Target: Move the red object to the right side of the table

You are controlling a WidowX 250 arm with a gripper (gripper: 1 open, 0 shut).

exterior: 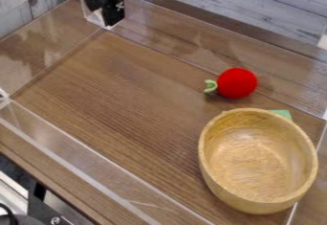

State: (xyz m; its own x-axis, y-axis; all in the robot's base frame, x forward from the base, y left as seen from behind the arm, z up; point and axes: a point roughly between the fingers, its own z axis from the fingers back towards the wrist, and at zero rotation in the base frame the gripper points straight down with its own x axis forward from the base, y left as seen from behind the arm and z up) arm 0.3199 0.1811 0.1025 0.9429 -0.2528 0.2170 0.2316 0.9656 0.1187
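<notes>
The table (128,104), a brown wood-grain top fenced by low clear acrylic walls (52,143), fills nearly the whole view and runs from the near left corner up to the far right. Pale grey planks (243,1) lie beyond its far edge.

Next in size, a round light wooden bowl (258,160) sits on the near right part of the tabletop, upright, its hollow showing only bare wood grain. A small green piece (280,115) peeks out at the bowl's far rim; I cannot tell what it is.

My gripper (107,16), a dark black assembly, hangs at the far left corner of the table, pointing steeply down over the surface just beside the clear corner wall. Its jaws are spread about as wide as they go, and nothing is between them; I have hold of nothing. The fingertips are dark against a dark body, so their exact outline is hard to make out in this view.

Smallest of all, the red object (236,82), a bright round ball-like toy fruit with a little green leaf on its left side, rests on the tabletop right of centre. It lies just beyond the bowl's far rim, near it but apart from it, with a strip of bare wood between the two. It is well apart from my gripper, which stands across the table toward the far left.
</notes>
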